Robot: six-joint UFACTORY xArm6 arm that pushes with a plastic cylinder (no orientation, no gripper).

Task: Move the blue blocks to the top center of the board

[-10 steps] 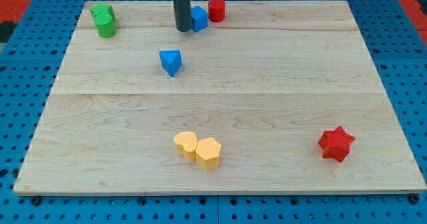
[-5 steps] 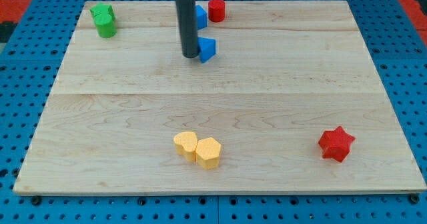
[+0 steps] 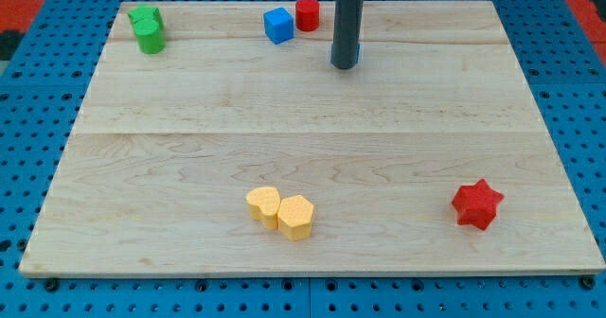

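A blue cube [image 3: 278, 25] sits near the board's top edge, a little left of centre, next to a red cylinder [image 3: 307, 13]. My tip [image 3: 345, 66] rests on the board right of and below both, apart from them. The other blue block, a wedge shape in the earlier frames, is hidden behind the rod, apart perhaps from a thin blue sliver at the rod's right edge.
A green block [image 3: 148, 28] stands at the top left corner. Two yellow blocks [image 3: 264, 205] [image 3: 295, 217] touch each other at the bottom centre. A red star [image 3: 476, 204] lies at the bottom right. The wooden board [image 3: 170, 157] lies on a blue pegboard.
My tip went down-right past the blue cube, then right and up. The blue wedge block was pushed right and up with it and is now hidden by the rod.
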